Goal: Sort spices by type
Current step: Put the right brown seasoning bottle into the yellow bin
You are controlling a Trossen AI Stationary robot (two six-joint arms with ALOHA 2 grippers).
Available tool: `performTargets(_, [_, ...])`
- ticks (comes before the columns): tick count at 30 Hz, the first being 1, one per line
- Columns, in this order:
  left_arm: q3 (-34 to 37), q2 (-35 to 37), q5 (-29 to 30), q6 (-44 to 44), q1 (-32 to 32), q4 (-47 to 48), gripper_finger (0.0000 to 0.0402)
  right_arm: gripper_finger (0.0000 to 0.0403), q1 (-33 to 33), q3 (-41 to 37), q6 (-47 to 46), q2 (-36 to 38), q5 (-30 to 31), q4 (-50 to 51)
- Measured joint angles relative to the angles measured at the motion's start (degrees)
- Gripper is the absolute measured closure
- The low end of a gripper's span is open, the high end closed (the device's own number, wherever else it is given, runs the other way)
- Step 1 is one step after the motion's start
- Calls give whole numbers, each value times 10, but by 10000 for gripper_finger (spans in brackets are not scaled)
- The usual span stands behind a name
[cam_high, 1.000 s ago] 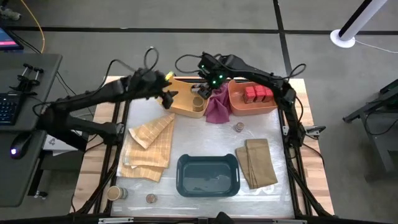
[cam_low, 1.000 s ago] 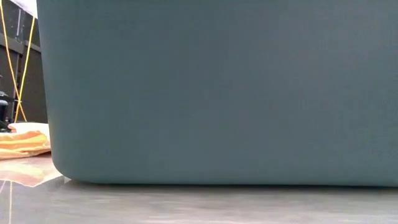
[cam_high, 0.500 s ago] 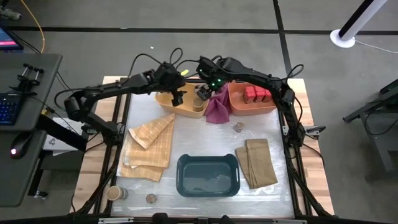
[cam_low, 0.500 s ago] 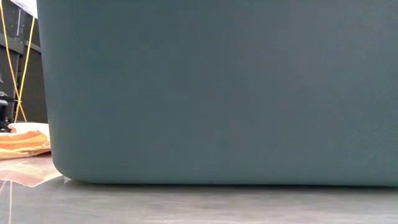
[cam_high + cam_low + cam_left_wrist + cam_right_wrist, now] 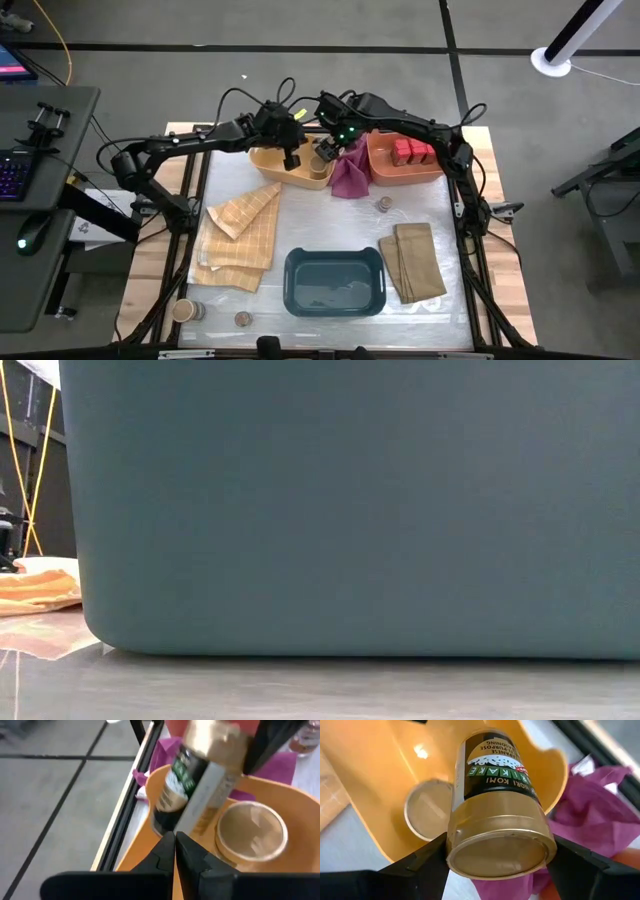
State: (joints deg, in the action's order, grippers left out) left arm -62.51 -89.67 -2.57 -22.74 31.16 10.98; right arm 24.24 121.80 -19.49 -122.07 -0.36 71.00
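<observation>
- Your left arm reaches from the table's left edge across to the far middle, elbow bent low and forearm running nearly level toward the centre.
- Your left gripper [image 5: 292, 157] sits at the far end of that reach, its fingers [image 5: 172, 851] pressed together with nothing between them.
- Your right arm arches from the right edge over the far side, wrist turned inward toward the left arm's.
- Your right gripper [image 5: 327, 147] stands just beside the left one, fingers [image 5: 422, 862] spread wide and clamping a tan cylinder [image 5: 496, 815].
</observation>
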Motion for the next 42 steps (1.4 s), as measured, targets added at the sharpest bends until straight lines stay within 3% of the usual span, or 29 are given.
performTargets(9, [63, -13, -2, 36, 6, -73, 401, 123, 0, -1, 4, -28, -28, -3])
performTargets(15, [66, -34, -14, 69, 5, -113, 401, 81, 0, -1, 4, -28, -31, -8])
performTargets(26, [66, -79, -33, 105, 2, -143, 401, 74, -1, 0, 5, -28, -42, -14])
performTargets(33, [66, -54, -17, 95, 10, -140, 401, 73, -1, 0, 20, -16, -45, -17])
performTargets(39, [65, 24, 16, 78, 44, -137, 401, 73, 3, 0, 24, -8, -49, -42])
performTargets(42, [65, 34, 3, 76, 71, -87, 401, 73, 7, 0, 20, -8, -67, -57])
